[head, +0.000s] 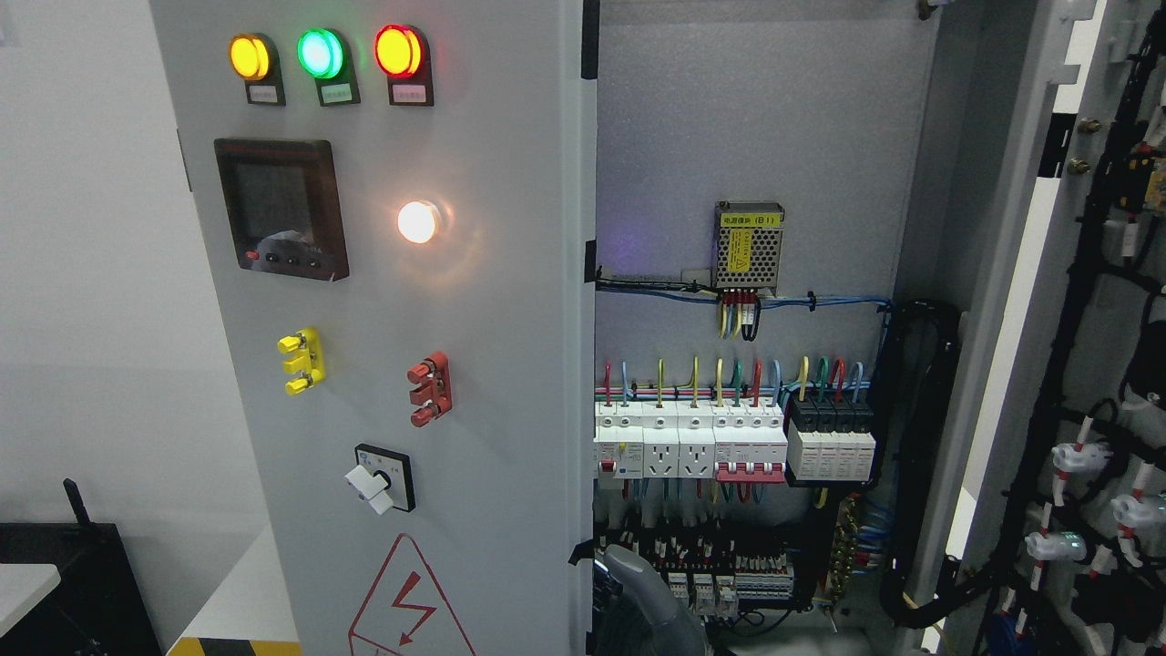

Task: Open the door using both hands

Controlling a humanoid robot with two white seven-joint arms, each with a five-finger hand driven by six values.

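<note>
Head view only, so here's what it shows. The cabinet's left door (401,364) takes up the left-middle of the picture, and its face is busy: three lit lamps along the top, yellow (249,56), green (320,53) and red (398,50), a dark display panel (282,210) under them, and a glowing white lamp (418,221) to its right. Lower down there's a yellow terminal block (302,362), a red terminal block (431,389), a rotary switch (383,480) with a white knob, and a red lightning warning triangle (410,606) cut off at the bottom edge.

The right door (1084,364) is swung wide open at the far right, showing its inner side with black cable bundles and white connectors. Between the two doors the cabinet inside (756,137) is on view: a small mesh-covered power supply (748,244) with a yellow label, a row of white breakers and sockets (690,440) with coloured wires going into the top, and a black-topped breaker group (830,440) just beside it on the right.

At the bottom edge, just right of the left door's edge, a grey rounded robot part (642,601) pokes up in front of the lower terminals. Can't tell which arm it belongs to or how the hand is set.
</note>
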